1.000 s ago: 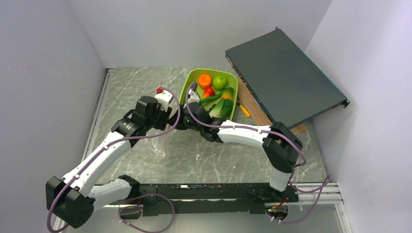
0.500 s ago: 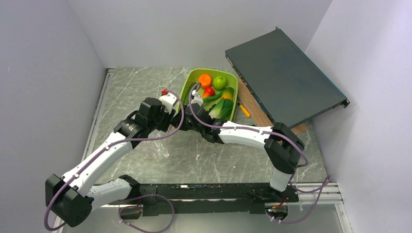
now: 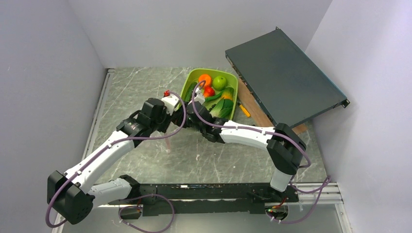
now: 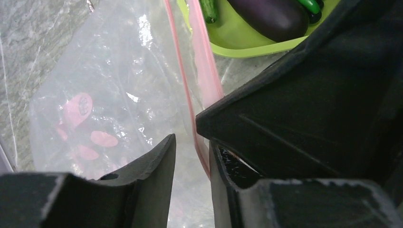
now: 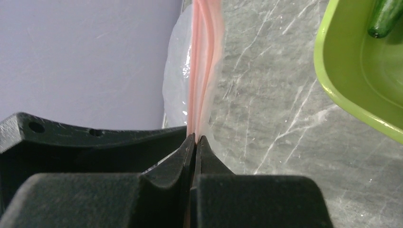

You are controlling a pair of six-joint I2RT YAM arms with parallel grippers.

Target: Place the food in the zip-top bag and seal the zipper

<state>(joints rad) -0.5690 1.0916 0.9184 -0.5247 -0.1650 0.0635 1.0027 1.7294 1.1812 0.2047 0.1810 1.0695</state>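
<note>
pinching the zipper [image 5: 205, 57] flat, right gripper [image 5: 196, 140] holds the bag [image 4: 109, 71]. left gripper [image 4: 191, 142], jaws narrowly apart around it, should catch one lip only.

Your arms converge mid-surface [image 3: 131, 87], and both claws meet just off the tray's [image 5: 347, 85] left rim. The bag [image 4: 109, 80] hangs between them, so there's no way through there. Left claw [image 4: 191, 142]: jaws apart, pink strip [image 4: 204, 71] running through the gap. Right claw [image 5: 196, 137]: pinched on that strip. Free room: back-left surface up to the wall [image 3: 48, 87], plus the near band in front of the arms. Right side is tight: a dark flat box [image 3: 284, 77] leans over a board [image 3: 255, 109], with a screwdriver [image 3: 244, 110] beside the tray. The tray's far half is open from above.
</note>
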